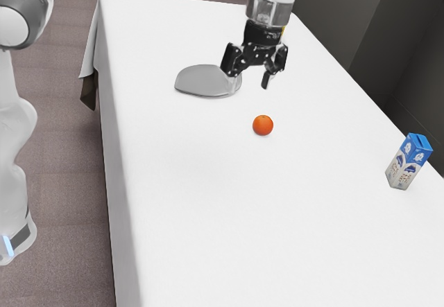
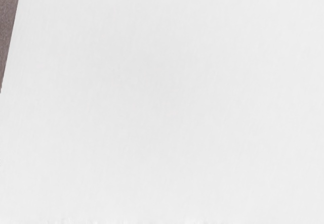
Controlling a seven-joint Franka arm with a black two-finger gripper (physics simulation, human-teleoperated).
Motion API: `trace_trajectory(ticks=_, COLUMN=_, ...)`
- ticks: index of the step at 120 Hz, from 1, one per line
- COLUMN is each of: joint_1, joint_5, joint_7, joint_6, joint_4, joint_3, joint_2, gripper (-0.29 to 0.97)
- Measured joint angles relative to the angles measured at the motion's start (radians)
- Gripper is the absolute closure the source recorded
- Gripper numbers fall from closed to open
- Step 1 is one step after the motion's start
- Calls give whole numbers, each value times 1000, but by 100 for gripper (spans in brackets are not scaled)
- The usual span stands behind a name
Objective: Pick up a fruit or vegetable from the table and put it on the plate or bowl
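A small orange fruit [image 1: 263,125] lies on the white table [image 1: 208,203], a little to the exterior view's right of centre. Behind it and toward the exterior view's left rests a shallow grey plate [image 1: 201,81]. My black gripper [image 1: 248,80] hangs above the plate's right rim, behind the orange and apart from it. Its fingers stand open with nothing between them. In the wrist view, bare white tabletop [image 2: 172,107] lies under my hand, with a strip of floor [image 2: 7,21] at one corner.
A blue and white carton [image 1: 408,161] stands upright near the table's edge at the exterior view's right. The table's left edge drops to brown floor [image 1: 62,182]. My white arm base [image 1: 14,147] stands at the far left.
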Motion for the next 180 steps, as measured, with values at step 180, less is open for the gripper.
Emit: trace_trajectory(ticks=180, joint_1=520, joint_5=-236, joint_7=831, joint_6=481, joint_4=-16, joint_3=-42, joint_2=368, gripper=0)
